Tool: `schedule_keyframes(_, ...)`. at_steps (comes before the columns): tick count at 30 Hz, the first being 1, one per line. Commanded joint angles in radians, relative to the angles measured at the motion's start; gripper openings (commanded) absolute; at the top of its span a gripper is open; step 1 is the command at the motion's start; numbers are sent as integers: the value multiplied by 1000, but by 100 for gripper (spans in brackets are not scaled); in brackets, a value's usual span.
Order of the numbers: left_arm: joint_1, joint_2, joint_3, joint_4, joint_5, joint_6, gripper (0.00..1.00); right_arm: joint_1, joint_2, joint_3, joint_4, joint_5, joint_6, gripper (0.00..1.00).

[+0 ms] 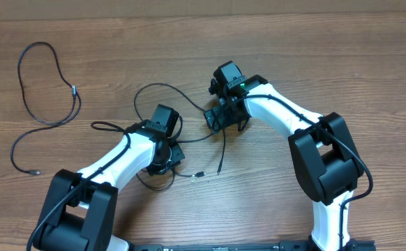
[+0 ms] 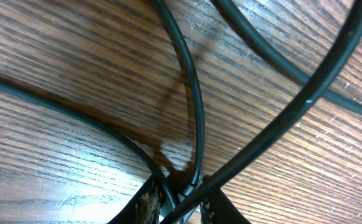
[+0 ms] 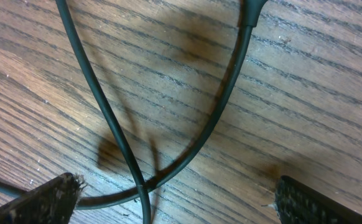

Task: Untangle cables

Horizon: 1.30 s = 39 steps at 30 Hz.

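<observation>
One cable (image 1: 73,89) lies looped alone at the far left of the bench (image 1: 342,56), well apart from the knot of cables (image 2: 194,99) at centre. Left jaws stand nearly together, closing on the knot where cords cross; right jaws gape wide, straddling another crossing, holding nothing. Step judged: securing the knot; next likely needs the left jaws to finish closing, then a gentle pull apart.
</observation>
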<state>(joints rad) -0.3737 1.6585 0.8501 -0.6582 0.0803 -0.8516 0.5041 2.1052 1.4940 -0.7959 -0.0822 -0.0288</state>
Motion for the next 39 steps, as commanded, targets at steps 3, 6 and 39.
schedule_keyframes(3, -7, 44, -11, 6, 4, -17, 20, 0, 5, -11, 5, -9, 3, 100)
schedule_keyframes(6, -3, 42, -9, 5, 19, -1, 13, 0, 5, -11, 5, -9, 3, 100)
schedule_keyframes(39, 5, -280, 263, -235, 39, 374, 4, 0, 5, -11, 15, -9, 4, 100)
